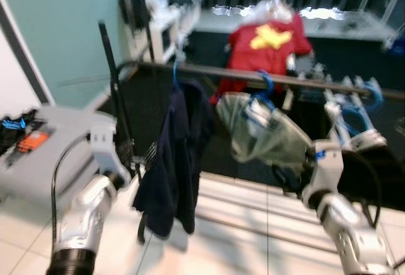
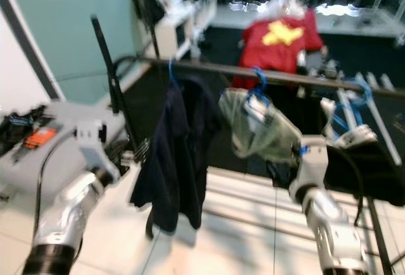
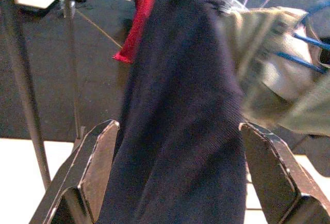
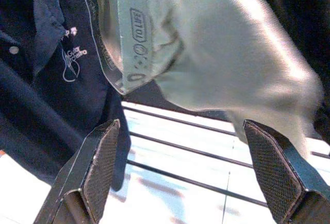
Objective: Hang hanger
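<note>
Hangers, blue: one (image 1: 175,73) carries a navy shirt (image 1: 177,161) on the dark rail (image 1: 304,82), a second (image 1: 266,85) carries a pale green garment (image 1: 262,133) beside it; further blue ones toward the rail's right end blur together, uncountable. Left gripper (image 3: 178,177), fingers spread, has the navy cloth between them, contact unclear. Right gripper (image 4: 191,175), spread wide, sits below the green garment, gripping nothing.

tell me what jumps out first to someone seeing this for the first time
A dark navy shirt hangs on a blue hanger from the rail of a clothes rack, right in front of the robot. Beside it, toward the robot's right, a pale green garment hangs on another blue hanger. Farther back, a bright red shirt with a yellow print stands out against the dark background.
</note>
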{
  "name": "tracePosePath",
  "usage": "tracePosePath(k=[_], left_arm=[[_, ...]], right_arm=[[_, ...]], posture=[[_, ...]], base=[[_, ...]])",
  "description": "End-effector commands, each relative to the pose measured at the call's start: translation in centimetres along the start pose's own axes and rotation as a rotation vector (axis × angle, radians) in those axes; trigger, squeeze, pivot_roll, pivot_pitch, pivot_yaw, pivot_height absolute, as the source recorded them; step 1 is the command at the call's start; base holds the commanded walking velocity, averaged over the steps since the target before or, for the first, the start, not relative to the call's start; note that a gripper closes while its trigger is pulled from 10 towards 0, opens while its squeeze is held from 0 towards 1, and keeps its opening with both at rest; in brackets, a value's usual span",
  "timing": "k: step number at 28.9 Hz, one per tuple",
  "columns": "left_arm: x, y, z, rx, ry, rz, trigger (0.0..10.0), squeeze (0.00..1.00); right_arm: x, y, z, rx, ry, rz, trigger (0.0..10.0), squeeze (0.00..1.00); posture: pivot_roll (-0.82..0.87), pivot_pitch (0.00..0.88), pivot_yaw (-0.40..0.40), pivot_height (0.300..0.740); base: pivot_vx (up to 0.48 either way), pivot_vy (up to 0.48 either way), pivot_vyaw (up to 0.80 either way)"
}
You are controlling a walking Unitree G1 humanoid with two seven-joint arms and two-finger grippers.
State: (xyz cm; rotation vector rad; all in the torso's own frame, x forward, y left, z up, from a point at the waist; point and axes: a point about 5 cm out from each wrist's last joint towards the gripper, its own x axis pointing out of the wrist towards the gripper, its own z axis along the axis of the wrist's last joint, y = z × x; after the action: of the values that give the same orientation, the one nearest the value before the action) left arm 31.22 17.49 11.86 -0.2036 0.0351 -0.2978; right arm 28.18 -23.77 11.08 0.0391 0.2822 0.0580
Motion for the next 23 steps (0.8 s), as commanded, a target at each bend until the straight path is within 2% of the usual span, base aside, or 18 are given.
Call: tracePosePath(k=[1,2,4,6,8,9,12,19,23], left_arm=[[0.2,-0.5,-0.3,0.01,0.014,-0.007,10.0,0.0],[0.3,-0.9,-0.5,0.023,0.025,-0.01,10.0,0.0],[0.9,-2.2,0.1,-0.013,0.002,-0.047,10.0,0.0],[0.9,-2.2,0.1,-0.013,0.002,-0.047,10.0,0.0],[1.5,-3.8,1.4,-0.061,-0.041,-0.112,10.0,0.0],[1.5,-3.8,1.4,-0.061,-0.041,-0.112,10.0,0.0],[2.0,-6.8,3.9,-0.112,-0.111,-0.242,10.0,0.0],[2.1,-7.8,4.6,-0.128,-0.131,-0.257,10.0,0.0],[2.2,-7.8,4.9,-0.154,-0.142,-0.23,10.0,0.0]], right_arm=[[0.2,0.2,-0.1,-0.007,0.006,0.008,10.0,0.0],[0.2,0.2,-0.1,-0.009,0.007,0.009,10.0,0.0],[0.2,0.3,-0.2,-0.014,0.014,0.012,10.0,0.0],[0.2,0.3,-0.2,-0.014,0.014,0.012,10.0,0.0],[0.3,0.3,-0.3,-0.018,0.02,0.012,10.0,0.0],[0.3,0.3,-0.3,-0.018,0.02,0.012,10.0,0.0],[0.2,0.2,-0.4,-0.025,0.022,0.008,10.0,0.0],[0.0,0.1,-0.4,-0.038,0.024,0.007,10.0,0.0],[0.0,0.1,0.3,-0.023,-0.021,0.025,10.0,0.0]], posture=[[-0.12,0.004,0.018,0.74],[-0.12,0.004,0.018,0.74],[-0.12,0.003,0.015,0.74],[-0.12,0.003,0.015,0.74],[-0.12,0.003,0.014,0.74],[-0.12,0.003,0.014,0.74],[-0.13,0.004,0.014,0.74],[-0.13,0.005,0.012,0.74],[-0.13,0.006,0.012,0.74]], base=[[0.0,0.0,0.0],[0.0,0.0,0.0],[0.0,-0.461,0.0],[0.0,-0.461,0.0],[0.0,-0.461,0.0],[0.0,-0.461,0.0],[0.0,-0.464,0.0],[0.0,-0.467,0.0],[0.0,0.0,0.0]])
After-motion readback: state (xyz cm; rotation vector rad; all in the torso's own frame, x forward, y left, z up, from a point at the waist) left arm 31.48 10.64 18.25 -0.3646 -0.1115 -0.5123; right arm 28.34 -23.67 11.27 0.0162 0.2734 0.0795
